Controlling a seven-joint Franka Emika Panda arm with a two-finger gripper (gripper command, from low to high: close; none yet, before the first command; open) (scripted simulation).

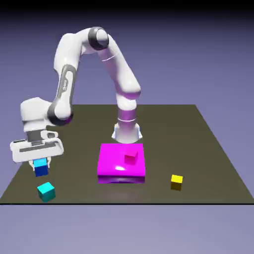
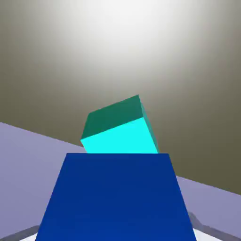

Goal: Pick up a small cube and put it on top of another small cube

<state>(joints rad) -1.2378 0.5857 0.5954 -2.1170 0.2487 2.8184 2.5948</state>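
My gripper point(image 1: 40, 167) is shut on the dark blue cube point(image 1: 41, 169), which hangs just above the table near the exterior view's left edge. In the hand view the blue cube point(image 2: 117, 197) fills the lower middle and hides the fingertips. The turquoise cube point(image 1: 46, 191) sits on the table a little below and to the right of the held cube in the exterior view, apart from it. From the hand, the turquoise cube point(image 2: 120, 134) shows just beyond the blue cube's top edge, turned at an angle.
A large magenta block point(image 1: 121, 162) lies mid-table with a small magenta cube point(image 1: 130, 158) on it. A yellow cube point(image 1: 176, 181) rests toward the exterior view's right. The table's front edge point(image 1: 124, 203) runs close to the turquoise cube.
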